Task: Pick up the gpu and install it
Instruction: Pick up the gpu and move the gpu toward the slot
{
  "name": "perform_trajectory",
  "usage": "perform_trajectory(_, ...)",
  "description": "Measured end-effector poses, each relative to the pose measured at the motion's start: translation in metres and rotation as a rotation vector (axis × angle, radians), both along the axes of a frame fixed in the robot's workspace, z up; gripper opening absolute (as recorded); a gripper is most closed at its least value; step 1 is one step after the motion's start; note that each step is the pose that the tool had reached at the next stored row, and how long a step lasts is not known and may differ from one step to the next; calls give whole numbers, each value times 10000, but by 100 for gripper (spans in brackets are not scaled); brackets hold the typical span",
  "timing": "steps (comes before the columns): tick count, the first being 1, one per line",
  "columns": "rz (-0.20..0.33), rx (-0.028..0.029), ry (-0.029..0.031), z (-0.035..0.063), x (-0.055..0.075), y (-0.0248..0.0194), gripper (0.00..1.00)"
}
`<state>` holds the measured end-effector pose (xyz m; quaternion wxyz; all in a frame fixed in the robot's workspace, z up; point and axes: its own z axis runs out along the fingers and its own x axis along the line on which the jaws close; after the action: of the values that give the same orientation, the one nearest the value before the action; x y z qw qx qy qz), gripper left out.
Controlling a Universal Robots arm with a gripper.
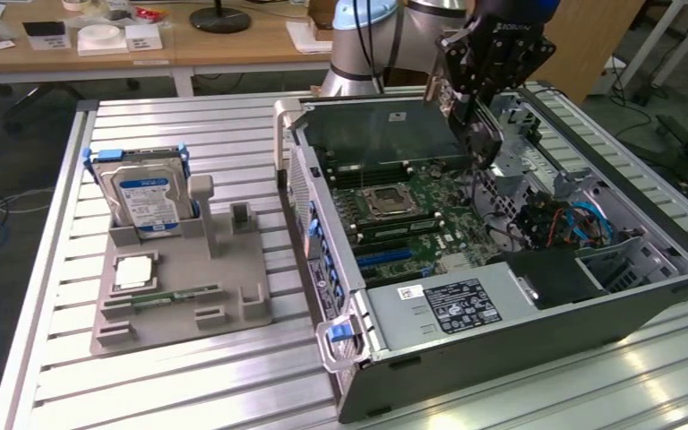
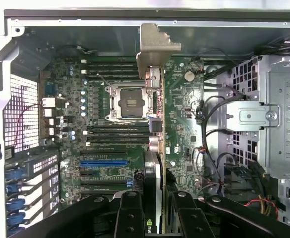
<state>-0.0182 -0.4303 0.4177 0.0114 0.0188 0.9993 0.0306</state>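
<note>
Gpu (image 1: 483, 139) (image 2: 158, 124), a thin flat black-faced expansion card with a silver metal end bracket (image 2: 157, 44): hanging on edge inside the open black tower computer case (image 1: 631, 296), toward 1 o'clock in the exterior view. It is hovering over the green motherboard (image 1: 428, 224) (image 2: 184, 129), just beside the square silver processor socket (image 1: 389, 202) (image 2: 127, 101). It is not sitting in the long blue expansion slot (image 1: 386, 257) (image 2: 104, 162), which is lying apart from it. Whether its lower edge is touching the board: cannot tell.

Black robot gripper (image 1: 478, 112) (image 2: 157, 208): clamping the gpu, with one black finger (image 2: 130, 218) pressing on each face of the card, as the wrist view is showing. The arm is reaching down into the case from 12 o'clock in the exterior view.

Case is lying on its side with the side panel off, resting on a ribbed aluminium table (image 1: 201, 134).

At 9 o'clock from the case in the exterior view, a grey plastic parts fixture (image 1: 243, 309) is sitting on the same table. A silver hard drive with a blue label (image 1: 143, 193) is standing upright at the fixture's 12 o'clock end. A small narrow green memory stick (image 1: 175, 296) is standing on its long edge in the fixture, toward 6 o'clock from the drive.

A wooden desk (image 1: 236, 45) is standing beyond the table at 11 o'clock
</note>
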Motion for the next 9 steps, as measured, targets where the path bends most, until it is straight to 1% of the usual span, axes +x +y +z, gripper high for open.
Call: perform_trajectory(9,-1,3,0,0,133,0,27)
